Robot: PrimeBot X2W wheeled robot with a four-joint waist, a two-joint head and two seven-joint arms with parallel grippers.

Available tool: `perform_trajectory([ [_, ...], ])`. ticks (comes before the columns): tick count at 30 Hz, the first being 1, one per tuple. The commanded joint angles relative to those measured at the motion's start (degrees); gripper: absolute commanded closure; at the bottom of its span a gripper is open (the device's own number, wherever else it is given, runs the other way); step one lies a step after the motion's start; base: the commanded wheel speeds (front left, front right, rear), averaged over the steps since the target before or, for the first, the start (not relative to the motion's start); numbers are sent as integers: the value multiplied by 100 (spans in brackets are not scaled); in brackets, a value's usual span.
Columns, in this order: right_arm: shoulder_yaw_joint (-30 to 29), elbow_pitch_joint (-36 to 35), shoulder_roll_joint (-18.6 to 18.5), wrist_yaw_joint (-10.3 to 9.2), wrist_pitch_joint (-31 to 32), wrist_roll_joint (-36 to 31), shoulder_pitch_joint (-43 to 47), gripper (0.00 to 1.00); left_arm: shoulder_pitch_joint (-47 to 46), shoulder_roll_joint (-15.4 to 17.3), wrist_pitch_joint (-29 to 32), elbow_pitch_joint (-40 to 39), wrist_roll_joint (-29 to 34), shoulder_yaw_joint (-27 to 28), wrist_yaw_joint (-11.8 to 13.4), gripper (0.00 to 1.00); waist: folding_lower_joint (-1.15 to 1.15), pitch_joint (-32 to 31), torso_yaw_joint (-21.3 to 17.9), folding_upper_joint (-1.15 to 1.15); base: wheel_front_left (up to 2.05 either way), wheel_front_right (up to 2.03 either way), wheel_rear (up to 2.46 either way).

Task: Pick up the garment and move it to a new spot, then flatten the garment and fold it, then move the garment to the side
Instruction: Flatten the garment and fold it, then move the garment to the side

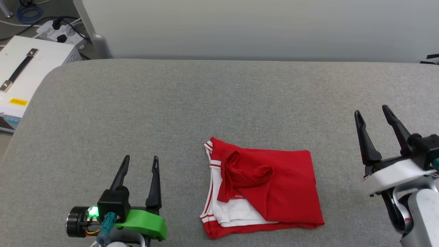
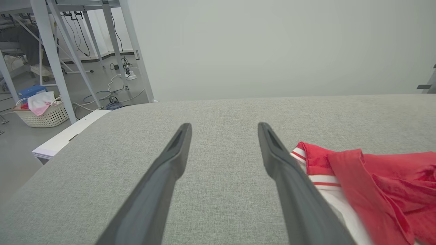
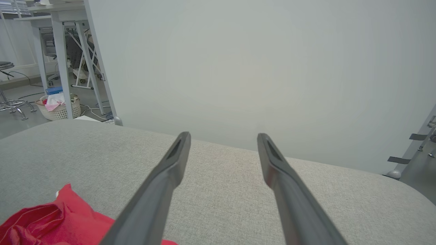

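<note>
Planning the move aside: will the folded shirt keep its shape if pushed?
Probably not: the shirt is floppy cloth with a loose bunched flap on top, so it would likely crumple. The woven table cover looks grippy, so lower layers may drag.

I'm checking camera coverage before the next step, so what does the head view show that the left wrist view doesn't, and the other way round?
Head view: the right gripper, open, off to the right of the garment, plus the garment's whole folded outline.
Left wrist view: a woven basket holding cloths on the floor, and white frame legs beyond the table.
Both: the left gripper, open and holding nothing, the garment's striped left edge beside it, and the grey table.
</note>
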Motion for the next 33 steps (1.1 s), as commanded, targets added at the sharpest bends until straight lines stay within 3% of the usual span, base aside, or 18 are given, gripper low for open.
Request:
perform_trajectory([
  [1,-127,-128,142,-3,-44,-201,185,0,92,29,-34,-43,63,7,-16,0,0,-62,-66,0,0,0,0],
  [7,-746,-1040,972,-3,-56,-777,1171,0,243,65,-34,-192,92,8,-34,0,0,-124,-117,0,0,0,0],
  [11,-782,-1206,1158,-3,-57,-833,1520,0,286,63,-34,-302,85,15,-33,0,0,-145,-121,0,0,0,0],
  [21,-754,-1259,1311,-3,-57,-816,1906,0,374,51,-34,-345,72,-3,-49,0,0,-196,-83,0,0,0,0],
  [33,-751,-1209,1276,-3,-58,-913,1744,0,366,29,-34,-307,52,-23,-40,0,0,-175,-30,0,0,0,0],
])
